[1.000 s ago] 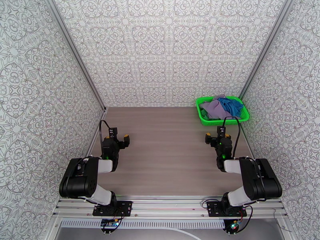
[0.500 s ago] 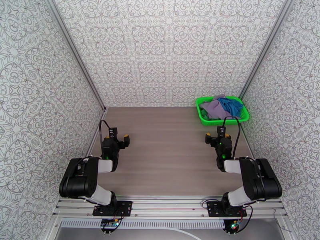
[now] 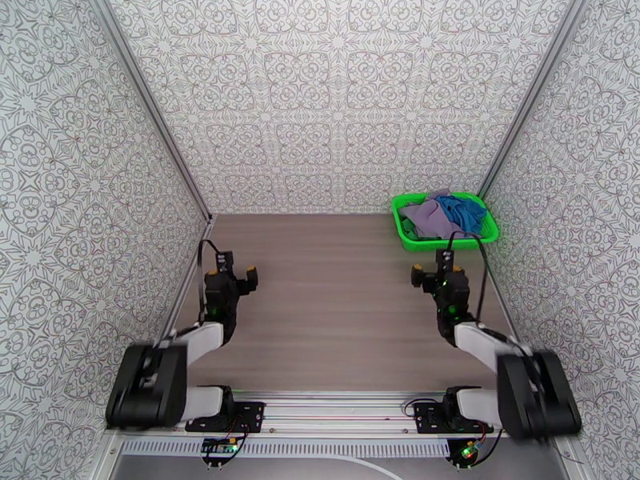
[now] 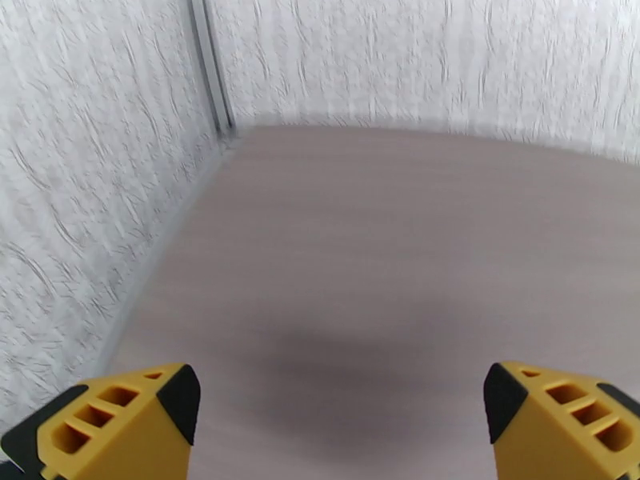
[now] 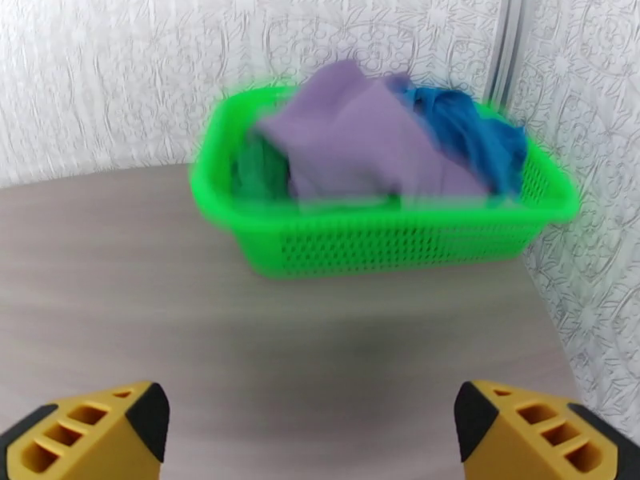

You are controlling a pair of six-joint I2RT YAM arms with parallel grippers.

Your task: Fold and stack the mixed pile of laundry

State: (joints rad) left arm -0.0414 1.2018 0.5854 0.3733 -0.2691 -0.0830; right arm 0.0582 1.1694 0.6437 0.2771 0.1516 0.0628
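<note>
crumpled laundry pile in mesh basket | left gripper released | right gripper released

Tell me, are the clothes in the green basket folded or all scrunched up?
Scrunched up, not folded. The lavender-grey cloth, the blue cloth and the dark green cloth lie heaped and crumpled inside the green basket.

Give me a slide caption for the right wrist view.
Open right claw facing the mixed laundry pile in its green mesh basket.
</note>
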